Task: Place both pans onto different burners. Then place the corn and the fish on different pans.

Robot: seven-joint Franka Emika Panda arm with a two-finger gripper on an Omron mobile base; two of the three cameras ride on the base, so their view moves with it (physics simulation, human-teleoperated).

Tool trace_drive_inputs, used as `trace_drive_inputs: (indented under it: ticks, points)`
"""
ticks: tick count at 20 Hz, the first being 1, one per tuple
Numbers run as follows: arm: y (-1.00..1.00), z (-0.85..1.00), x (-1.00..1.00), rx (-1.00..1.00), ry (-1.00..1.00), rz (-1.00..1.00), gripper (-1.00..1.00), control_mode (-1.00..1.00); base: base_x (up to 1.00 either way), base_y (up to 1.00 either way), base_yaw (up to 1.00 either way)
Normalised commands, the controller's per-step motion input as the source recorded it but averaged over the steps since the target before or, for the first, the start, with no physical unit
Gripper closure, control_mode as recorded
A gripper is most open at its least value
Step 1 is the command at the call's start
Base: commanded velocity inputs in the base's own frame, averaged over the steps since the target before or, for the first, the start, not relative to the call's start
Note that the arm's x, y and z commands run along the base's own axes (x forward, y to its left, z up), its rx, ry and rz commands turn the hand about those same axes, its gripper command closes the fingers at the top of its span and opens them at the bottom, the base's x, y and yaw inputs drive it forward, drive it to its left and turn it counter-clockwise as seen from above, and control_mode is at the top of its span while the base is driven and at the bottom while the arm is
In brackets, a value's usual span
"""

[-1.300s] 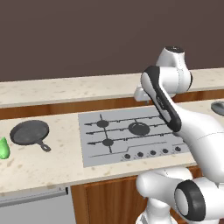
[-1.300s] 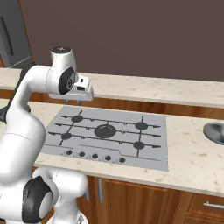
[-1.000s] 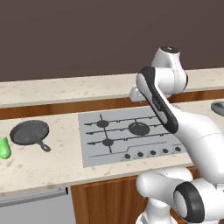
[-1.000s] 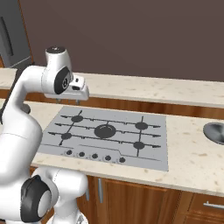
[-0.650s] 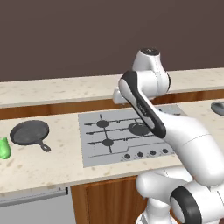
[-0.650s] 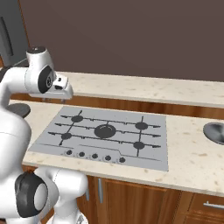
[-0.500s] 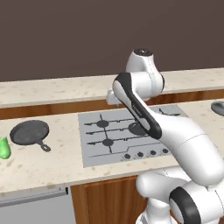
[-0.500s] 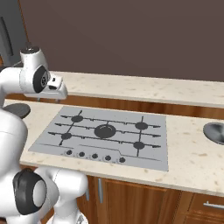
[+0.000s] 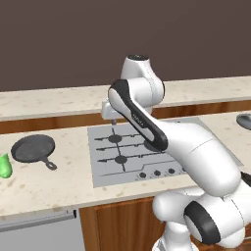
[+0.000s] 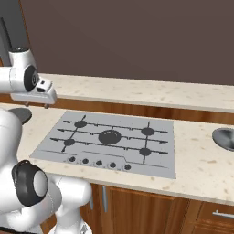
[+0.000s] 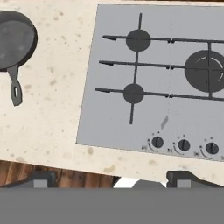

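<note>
While both pans wait off the hob (image 9: 147, 152), the empty tool (image 9: 113, 119) hangs wide open over its far left corner. The black skillet (image 9: 33, 149) sits left on the table (image 9: 59, 181), probably the next pickup; the corn (image 9: 5, 166) lies to its left.

Both base cameras are looking forward and down from behind, sharing the hob (image 9: 147, 152) and counter (image 10: 201, 164); the hand camera is gazing straight down, closer, over the hob's left burners (image 11: 133, 93).
</note>
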Motion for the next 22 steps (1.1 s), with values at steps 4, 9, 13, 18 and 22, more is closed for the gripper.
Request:
trace_drive_inputs:
  ticks: [4, 9, 13, 18, 22]
  points:
    - [0.5, -0.09, 0.0, 0.01, 0.08, 0.01, -1.0, -1.0, 0.0, 0.0, 0.0]
    - [0.49, -0.37, -0.02, 0.0, 0.04, 0.01, -1.0, -1.0, 0.0, 0.0, 0.0]
    - [0.55, -0.5, 0.0, 0.0, 0.04, 0.01, -1.0, -1.0, 0.0, 0.0, 0.0]
    - [0.47, -0.48, 0.0, 0.04, 0.05, 0.01, -1.0, -1.0, 0.0, 0.0, 0.0]
    - [0.41, -0.3, 0.0, 0.04, 0.07, 0.02, -1.0, -1.0, 0.0, 0.0, 0.0]
